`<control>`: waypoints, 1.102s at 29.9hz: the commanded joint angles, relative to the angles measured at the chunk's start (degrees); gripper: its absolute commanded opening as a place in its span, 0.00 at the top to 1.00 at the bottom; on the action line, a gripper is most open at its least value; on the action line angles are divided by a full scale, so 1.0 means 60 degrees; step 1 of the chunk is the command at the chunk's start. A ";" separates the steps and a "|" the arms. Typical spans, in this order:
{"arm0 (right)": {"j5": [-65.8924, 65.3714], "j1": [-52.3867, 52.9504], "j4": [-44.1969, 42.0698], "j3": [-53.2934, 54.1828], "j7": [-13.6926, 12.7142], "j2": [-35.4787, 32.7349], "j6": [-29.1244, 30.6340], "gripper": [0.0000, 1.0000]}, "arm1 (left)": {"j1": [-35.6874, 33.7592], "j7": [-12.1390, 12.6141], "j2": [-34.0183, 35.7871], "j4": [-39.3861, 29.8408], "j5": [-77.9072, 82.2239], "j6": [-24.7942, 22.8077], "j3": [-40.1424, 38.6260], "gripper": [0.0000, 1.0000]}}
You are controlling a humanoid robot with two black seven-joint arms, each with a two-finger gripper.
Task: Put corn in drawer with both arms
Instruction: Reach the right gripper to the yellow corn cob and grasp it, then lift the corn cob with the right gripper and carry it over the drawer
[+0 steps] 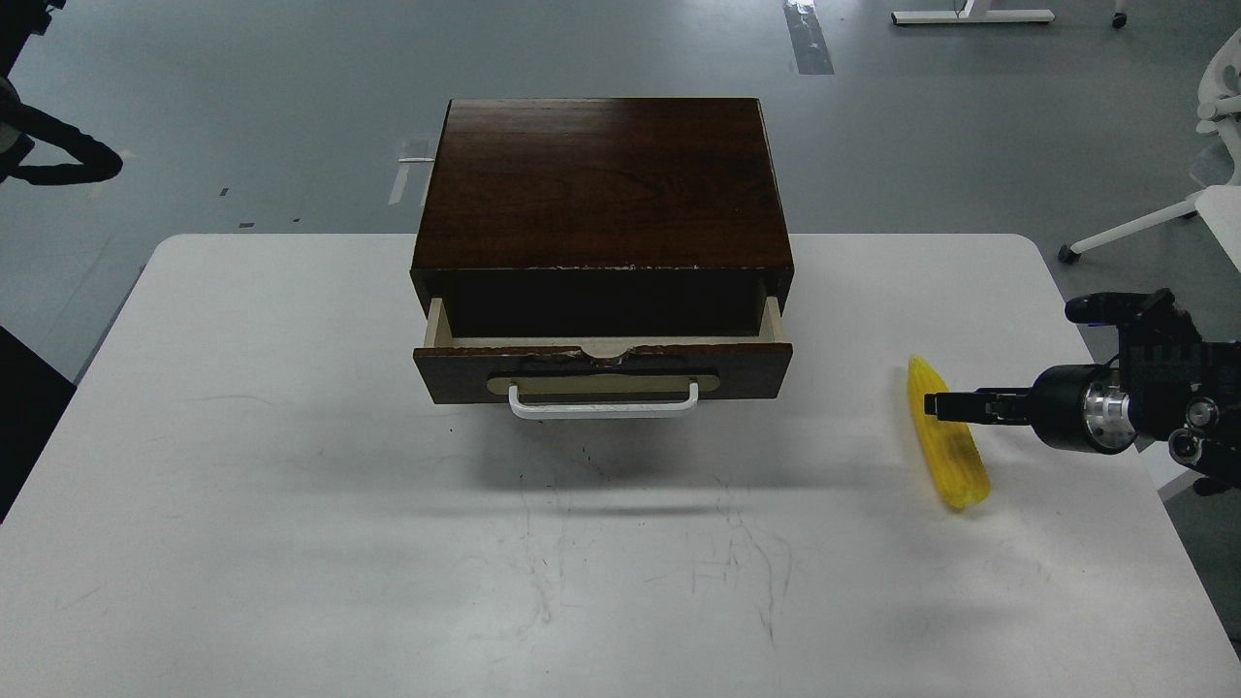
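Observation:
The yellow corn (955,460) lies on the white table (291,465) to the right of the cabinet, pointed end away from me. The dark brown cabinet (601,184) stands at the table's back middle. Its drawer (601,373) is pulled partly out, with a white bar handle (603,402), and a narrow gap shows its dark inside. My right arm comes in from the right edge. My right gripper (936,404) sits low over the upper half of the corn, seen thin and dark, so its fingers cannot be told apart. Of my left arm only a dark part (58,163) shows at the far upper left.
A white office chair base (1154,223) stands on the grey floor beyond the table's right back corner. The table's right edge runs just under my right arm. Faint scuff marks cross the table's front middle.

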 commanded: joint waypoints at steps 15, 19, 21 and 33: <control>0.0170 -0.0003 -0.0382 0.0510 0.0111 0.0343 -0.0071 1.00 | -0.0057 0.0039 0.0092 -0.0015 0.0064 -0.0052 -0.0027 0.02; 0.0200 0.1064 0.0100 0.1682 0.0111 -0.0593 0.0119 1.00 | -0.0116 0.0054 0.0136 -0.0044 0.0079 -0.0029 0.0031 0.02; 0.0200 0.1883 0.0247 0.1816 0.0111 -0.0756 0.0294 1.00 | -0.0116 0.0010 0.0151 -0.0044 0.0079 -0.0015 0.0017 0.02; -0.2298 0.5037 0.2517 0.1729 0.0053 0.0046 0.0383 1.00 | -0.0116 0.0069 0.0253 -0.0073 0.0079 0.0088 0.0031 0.02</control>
